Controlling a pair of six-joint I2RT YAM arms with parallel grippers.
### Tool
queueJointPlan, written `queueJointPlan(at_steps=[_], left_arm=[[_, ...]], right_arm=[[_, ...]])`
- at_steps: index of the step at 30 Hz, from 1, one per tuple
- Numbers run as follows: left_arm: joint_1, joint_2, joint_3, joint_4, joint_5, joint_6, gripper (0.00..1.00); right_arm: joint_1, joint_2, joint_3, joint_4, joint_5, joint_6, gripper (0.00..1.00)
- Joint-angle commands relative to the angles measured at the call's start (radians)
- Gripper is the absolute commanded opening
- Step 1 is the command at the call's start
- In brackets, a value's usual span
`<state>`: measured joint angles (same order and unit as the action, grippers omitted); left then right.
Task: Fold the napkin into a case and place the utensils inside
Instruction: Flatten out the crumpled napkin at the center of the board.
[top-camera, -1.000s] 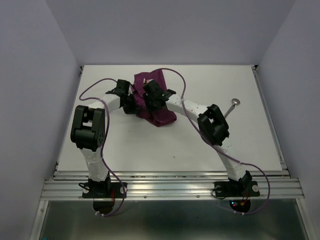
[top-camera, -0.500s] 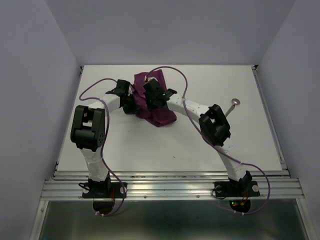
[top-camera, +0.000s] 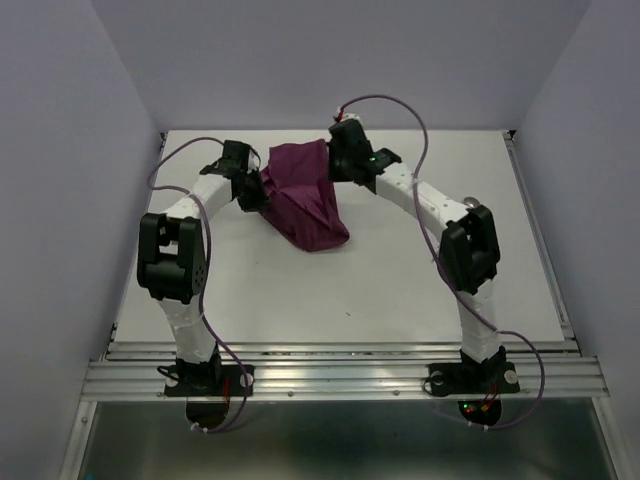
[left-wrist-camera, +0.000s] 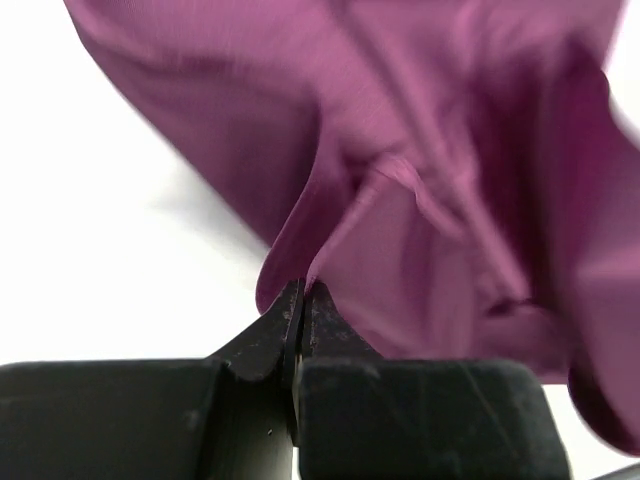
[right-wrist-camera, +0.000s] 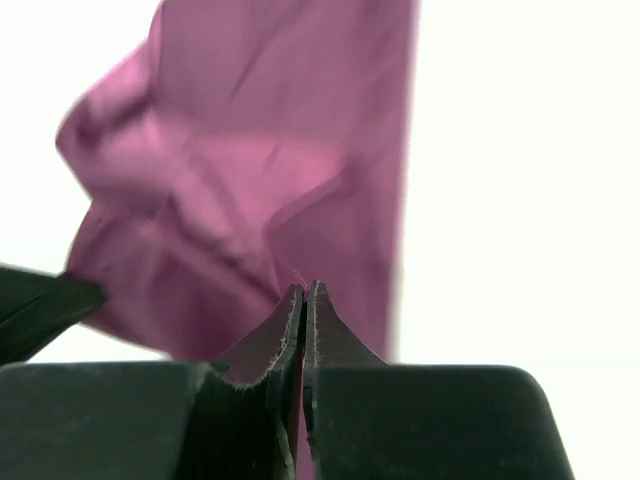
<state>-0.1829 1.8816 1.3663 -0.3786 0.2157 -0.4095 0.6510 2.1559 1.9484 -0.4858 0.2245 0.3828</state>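
napkin (top-camera: 305, 200) spans between both jaws | left jaws pinching its edge | right jaws pinching its edge

The napkin (top-camera: 305, 205) is plain plum-purple, unpatterned; the table (top-camera: 400, 290) is white, the walls (top-camera: 350, 60) pale lavender-grey, the cables (top-camera: 385, 96) purple.

White worktop (top-camera: 380, 290), bare over most of its area. Plum napkin (top-camera: 305, 205) sits bunched toward the far edge, slightly left of centre. Its near end rests on the surface; its far end is raised. Spoon (top-camera: 469, 203) lies toward the right edge, mostly hidden.
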Motion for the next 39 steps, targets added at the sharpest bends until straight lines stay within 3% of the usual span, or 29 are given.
queueJointPlan(at_steps=[1,4,11,24,39], left_arm=[[0.045,-0.118,0.16,-0.051,-0.015,0.043,0.0],[0.068,-0.122,0.336,-0.1,-0.004,0.054,0.0],[0.132,-0.171,0.566,-0.129,0.019,0.077,0.0],[0.203,-0.41,0.545,0.093,0.126,0.052,0.0],[0.204,-0.7,0.622,0.156,0.05,0.083,0.0]], right_arm=[[-0.115,-0.166,0.02,0.072,0.048,0.004,0.01],[-0.146,-0.238,0.043,0.081,0.082,-0.018,0.01],[-0.18,-0.401,0.032,0.136,0.164,-0.05,0.01],[-0.18,-0.64,-0.078,0.246,0.24,-0.079,0.01],[-0.18,-0.988,-0.126,0.362,0.194,-0.082,0.01]])
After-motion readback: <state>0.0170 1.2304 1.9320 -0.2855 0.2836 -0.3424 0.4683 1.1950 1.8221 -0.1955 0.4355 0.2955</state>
